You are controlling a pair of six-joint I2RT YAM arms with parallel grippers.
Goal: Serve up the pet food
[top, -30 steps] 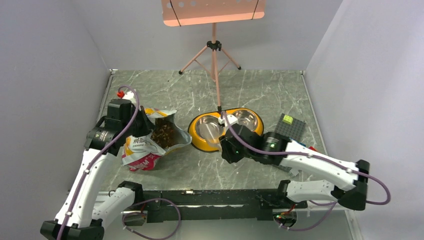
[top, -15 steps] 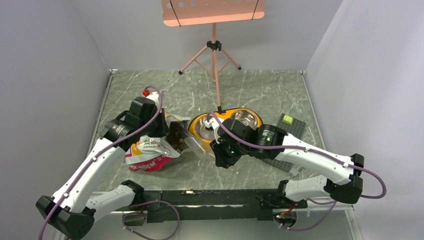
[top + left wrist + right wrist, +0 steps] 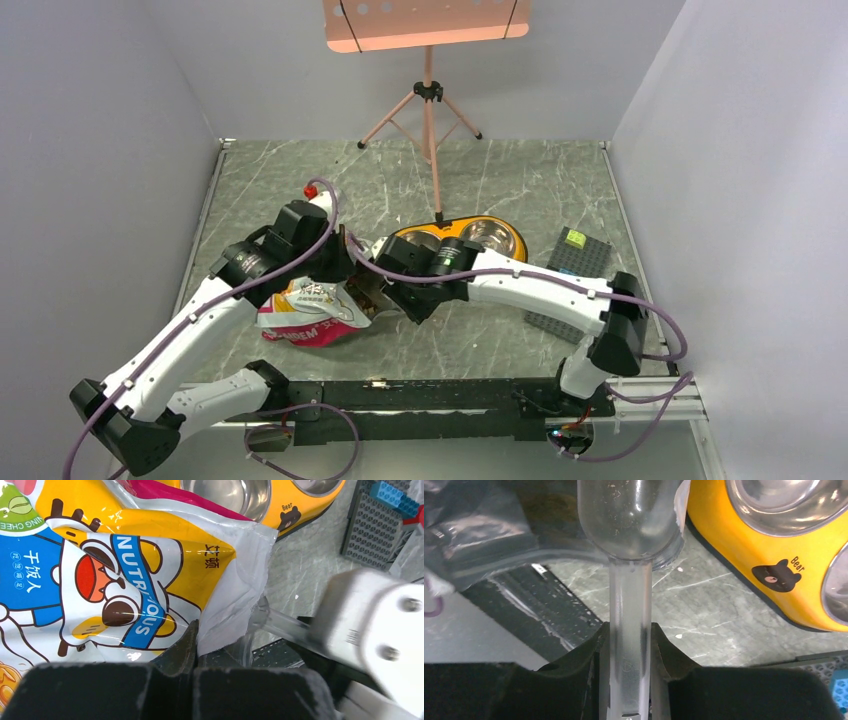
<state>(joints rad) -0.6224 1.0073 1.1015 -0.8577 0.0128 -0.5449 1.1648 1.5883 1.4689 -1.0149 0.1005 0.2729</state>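
Observation:
The crinkly white-and-yellow pet food bag lies left of centre with its mouth turned toward the feeder. My left gripper is shut on the white top edge of the bag, pinched between its fingers. The pet food is only a dark brown patch inside the bag's mouth. My right gripper is shut on the handle of a clear plastic scoop, whose bowl sits at the bag's opening. The yellow double-bowl feeder stands just right of the bag, its steel bowls bare.
A grey studded baseplate lies right of the feeder, with coloured bricks on it. A pink music stand on a tripod stands at the back centre. Grey walls close in the left and right sides.
My left gripper has carried the bag's edge to the right, toward the feeder. My right arm has swung left with the scoop, from over the feeder to the bag's mouth.

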